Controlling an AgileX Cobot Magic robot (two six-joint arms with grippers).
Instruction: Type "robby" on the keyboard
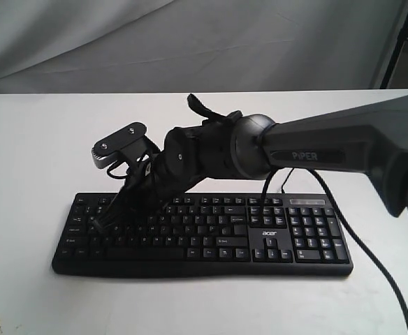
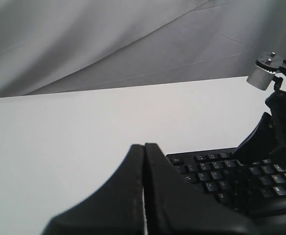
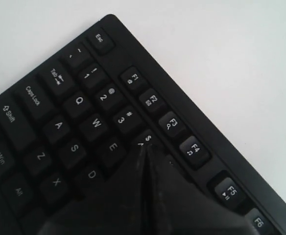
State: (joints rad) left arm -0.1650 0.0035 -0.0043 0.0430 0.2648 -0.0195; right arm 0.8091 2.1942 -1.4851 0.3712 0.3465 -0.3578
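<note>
Because one narrow tip strikes a single key cleanly, I hold the right gripper (image 3: 144,149) with fingers pressed together over the upper-left letter rows of the keyboard (image 1: 211,237), which lies on the white table (image 1: 36,139), while the left gripper (image 2: 144,147), likewise closed, hangs beside it.

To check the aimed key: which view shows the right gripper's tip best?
The right wrist view: the right gripper has its tip at the 4 key of the keyboard, legends readable. The exterior view loses it against dark keys; the left wrist view shows only arm bulk.
</note>
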